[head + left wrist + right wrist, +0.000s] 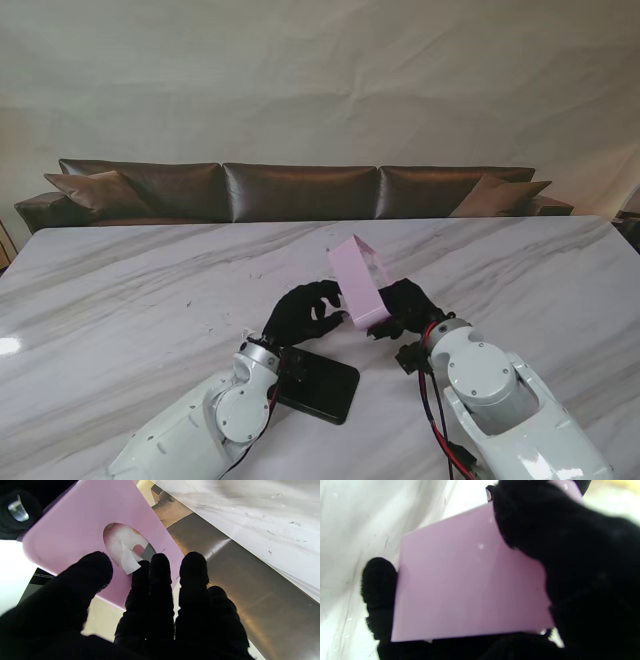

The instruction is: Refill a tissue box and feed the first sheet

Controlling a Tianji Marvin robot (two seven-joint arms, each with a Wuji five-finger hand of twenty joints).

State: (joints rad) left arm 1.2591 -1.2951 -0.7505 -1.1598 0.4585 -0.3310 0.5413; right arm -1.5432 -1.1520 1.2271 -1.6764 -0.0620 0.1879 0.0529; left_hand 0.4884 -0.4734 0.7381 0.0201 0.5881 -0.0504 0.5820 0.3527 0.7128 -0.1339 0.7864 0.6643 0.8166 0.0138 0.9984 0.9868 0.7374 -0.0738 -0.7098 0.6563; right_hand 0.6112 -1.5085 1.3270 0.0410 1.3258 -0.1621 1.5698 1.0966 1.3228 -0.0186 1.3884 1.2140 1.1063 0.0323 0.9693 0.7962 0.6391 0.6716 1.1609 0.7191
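Occlusions and cut-offs around the pink tissue box (359, 282)

In our stand view the right hand (406, 308) is mostly visible beside the box, and our left forearm covers part of the black tray (326, 386). In the right wrist view the thumb (565, 555) is blurred and covers one box corner; the box is cut by the frame edge. In the left wrist view our fingertips (160, 565) block the oval opening's edge, so we can't tell if they pinch the tissue sheet (128, 561).
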